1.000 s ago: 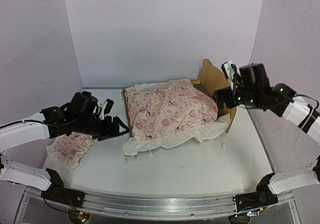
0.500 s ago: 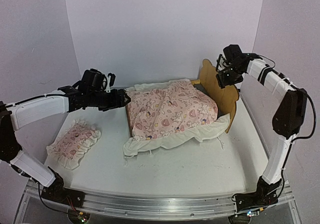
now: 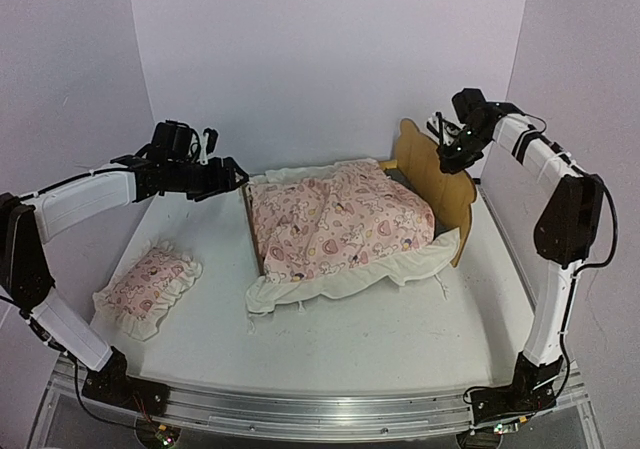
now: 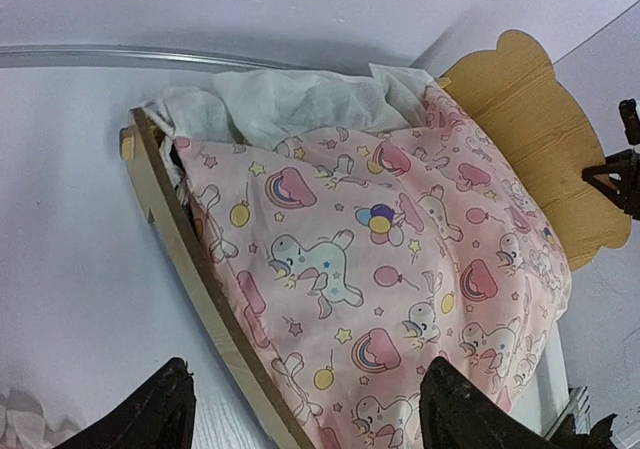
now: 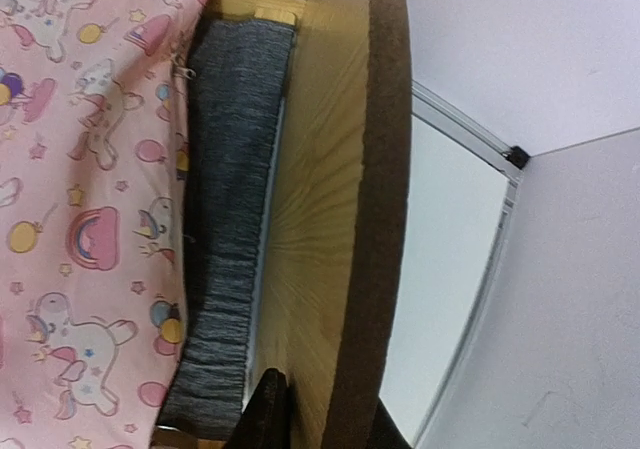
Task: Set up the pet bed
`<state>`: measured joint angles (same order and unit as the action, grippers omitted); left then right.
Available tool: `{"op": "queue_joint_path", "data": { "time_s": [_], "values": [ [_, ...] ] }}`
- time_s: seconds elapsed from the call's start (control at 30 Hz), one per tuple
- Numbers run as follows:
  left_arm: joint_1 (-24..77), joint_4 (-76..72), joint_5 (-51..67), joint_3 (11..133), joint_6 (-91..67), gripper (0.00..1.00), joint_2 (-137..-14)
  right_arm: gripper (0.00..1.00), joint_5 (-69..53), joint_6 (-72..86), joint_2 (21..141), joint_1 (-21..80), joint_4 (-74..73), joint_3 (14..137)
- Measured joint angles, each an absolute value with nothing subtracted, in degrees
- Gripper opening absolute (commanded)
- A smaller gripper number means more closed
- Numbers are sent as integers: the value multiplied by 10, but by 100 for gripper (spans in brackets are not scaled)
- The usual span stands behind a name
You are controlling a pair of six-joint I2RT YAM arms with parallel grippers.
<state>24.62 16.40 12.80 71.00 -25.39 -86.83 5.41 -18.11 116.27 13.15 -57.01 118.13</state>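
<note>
The bed (image 3: 437, 184) sits toward the back of the tabletop (image 3: 400, 339), a little right of centre, with its headboard (image 5: 320, 219) standing upright at the right end and its footboard (image 4: 195, 269) at the left. A pink blanket (image 3: 335, 219) is heaped over nearly all of it, its white ruffle spilling past the near rail onto the tabletop. Only a strip of grey mattress (image 5: 225, 219) shows, tucked between the blanket and the headboard. The right jaws are up at the top of the headboard, astride its edge. One finger (image 5: 266, 409) lies against the inner face and the other is behind the outer face, so they look clamped on the wood. The left jaws hang in the air off the foot end, beyond the footboard and a bit toward the back wall, pointing along the bed. Their fingertips (image 4: 160, 414) stand wide apart with nothing between them and touch neither frame nor blanket. So the bed lies between the two, gripped at its head and free at its foot. A small pink pillow (image 3: 148, 281) lies well apart on the near left of the tabletop.
</note>
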Motion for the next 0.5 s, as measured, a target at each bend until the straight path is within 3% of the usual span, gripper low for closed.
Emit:
{"op": "queue_joint_path", "data": {
  "time_s": [0.13, 0.4, 0.43, 0.5],
  "values": [
    [236, 166, 145, 712, -243, 78, -868, 0, -35, -206, 1153, 107, -572, 1173],
    [237, 171, 173, 711, -222, 86, -851, 0, -140, -387, 1165, 64, -605, 1193],
    [237, 171, 183, 711, -223, 87, -850, 1, -153, -414, 1173, 60, -613, 1206],
    [237, 170, 203, 710, -225, 87, -850, 16, -175, -465, 1200, 56, -631, 1247]
  ]
}}
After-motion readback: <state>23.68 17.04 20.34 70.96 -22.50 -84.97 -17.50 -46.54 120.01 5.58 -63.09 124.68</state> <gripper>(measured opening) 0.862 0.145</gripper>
